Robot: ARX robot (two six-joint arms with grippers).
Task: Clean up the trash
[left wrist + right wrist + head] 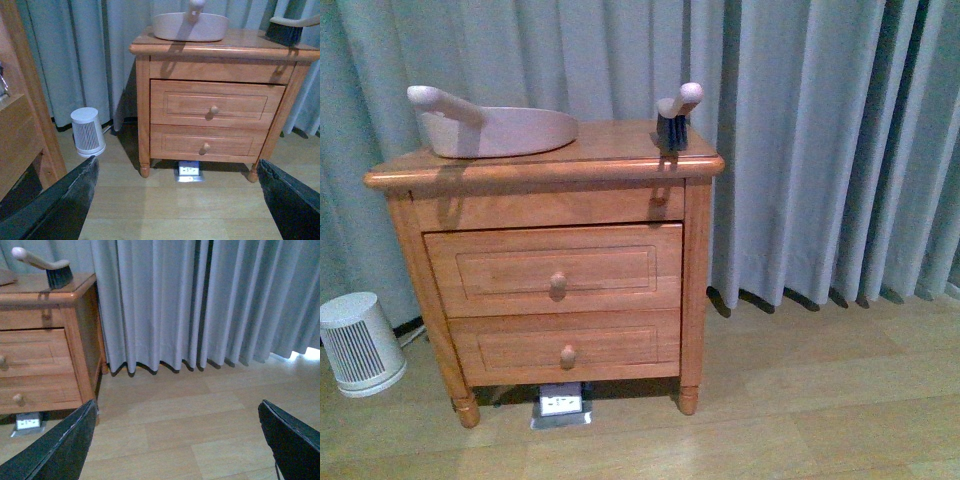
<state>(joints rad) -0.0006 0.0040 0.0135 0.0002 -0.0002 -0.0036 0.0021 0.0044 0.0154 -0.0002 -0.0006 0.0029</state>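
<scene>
Left hand (176, 162) and right hand (177, 402) both gape wide, holding nothing. One worktop (610, 150) over two drawers (500, 270) carries one dustpan (500, 130), upper left, and one brush (673, 118), upper centre. One white heater (358, 343) sits lower left. Where the trash lies I cannot tell.
</scene>
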